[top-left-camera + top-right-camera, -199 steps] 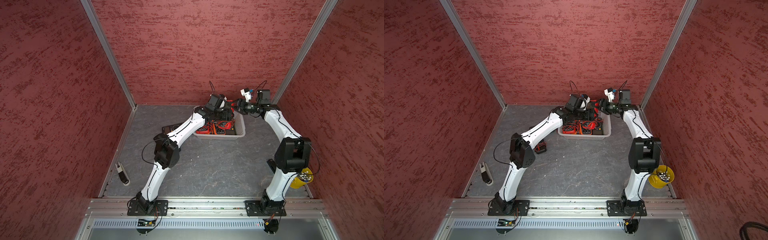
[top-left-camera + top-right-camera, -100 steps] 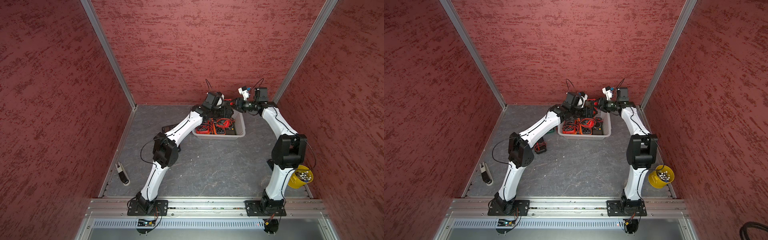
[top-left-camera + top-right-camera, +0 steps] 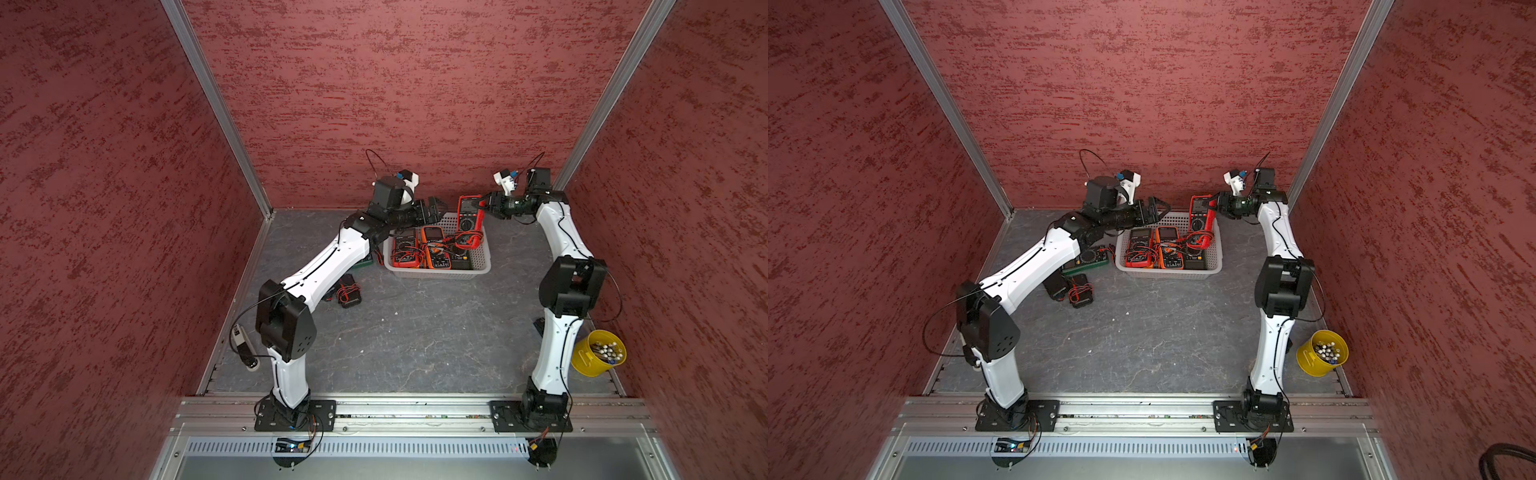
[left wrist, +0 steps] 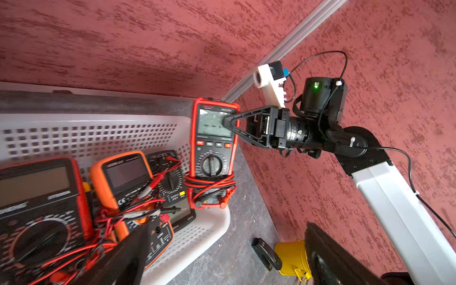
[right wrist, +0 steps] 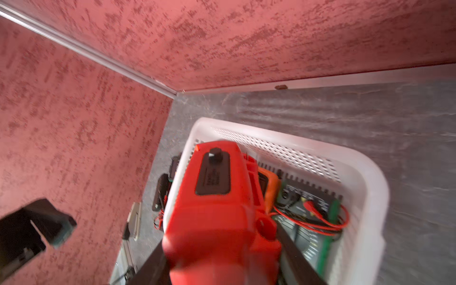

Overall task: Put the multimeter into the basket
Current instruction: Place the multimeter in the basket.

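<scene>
Right gripper (image 4: pixel 228 122) pinches the red multimeter (image 4: pixel 211 165) at its display end. The meter hangs upright over the far right corner of the basket (image 4: pixel 217 219), beside other meters (image 4: pixel 128 177) lying inside. Left gripper (image 3: pixel 435 208) is spread wide and empty near the basket's far left corner, apart from the meter.

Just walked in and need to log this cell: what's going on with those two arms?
The right claw grips a red multimeter upright over the right end of the white basket, not yet released. The left claw hangs open and empty by its left end. Several meters already lie inside; loose meters sit on the table beside it.
</scene>
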Controlling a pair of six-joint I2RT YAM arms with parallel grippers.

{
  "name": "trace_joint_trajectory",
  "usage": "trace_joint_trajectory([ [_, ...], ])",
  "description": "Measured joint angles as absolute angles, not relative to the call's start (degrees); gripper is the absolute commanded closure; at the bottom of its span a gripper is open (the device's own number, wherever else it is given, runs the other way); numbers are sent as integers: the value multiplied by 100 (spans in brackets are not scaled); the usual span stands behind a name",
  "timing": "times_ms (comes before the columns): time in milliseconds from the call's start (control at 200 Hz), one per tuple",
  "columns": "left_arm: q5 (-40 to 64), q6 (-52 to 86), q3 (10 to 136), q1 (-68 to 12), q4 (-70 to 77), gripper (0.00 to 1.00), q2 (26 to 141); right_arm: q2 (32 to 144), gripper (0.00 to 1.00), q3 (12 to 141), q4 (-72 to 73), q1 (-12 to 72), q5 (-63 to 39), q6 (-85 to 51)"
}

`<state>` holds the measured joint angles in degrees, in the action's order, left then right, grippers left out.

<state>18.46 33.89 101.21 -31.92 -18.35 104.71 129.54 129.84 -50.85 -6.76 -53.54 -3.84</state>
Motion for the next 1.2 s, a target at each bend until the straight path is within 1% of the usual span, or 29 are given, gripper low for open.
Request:
trace_joint_trajectory([
  [105, 1632, 3522, 9697, -2991, -1837, 0, 10263, 13310, 79, 13572, -5728, -674, -5271, 73],
  [291, 1347, 3625, 9275, -2832, -1903, 0, 10051, 13458, 79, 13644, -6274, -655, -5137, 397],
  [571, 1227, 3684, 9253, -2727, -1931, 0, 9963, 13493, 79, 13502, -6305, -602, -4923, 454],
  [997, 1188, 3793, 9253, -2626, -1957, 0, 9963, 13561, 76, 13120, -6219, -401, -5109, 342],
  [1082, 1188, 3817, 9255, -2604, -1962, 0, 9963, 13587, 71, 13100, -6195, -331, -5122, 294],
  [1142, 1190, 3833, 9255, -2604, -1962, 0, 9963, 13587, 59, 13054, -6136, -316, -5118, 235],
  [1202, 1192, 3839, 9253, -2604, -1964, 0, 9963, 13587, 50, 13013, -6084, -322, -5076, 183],
])
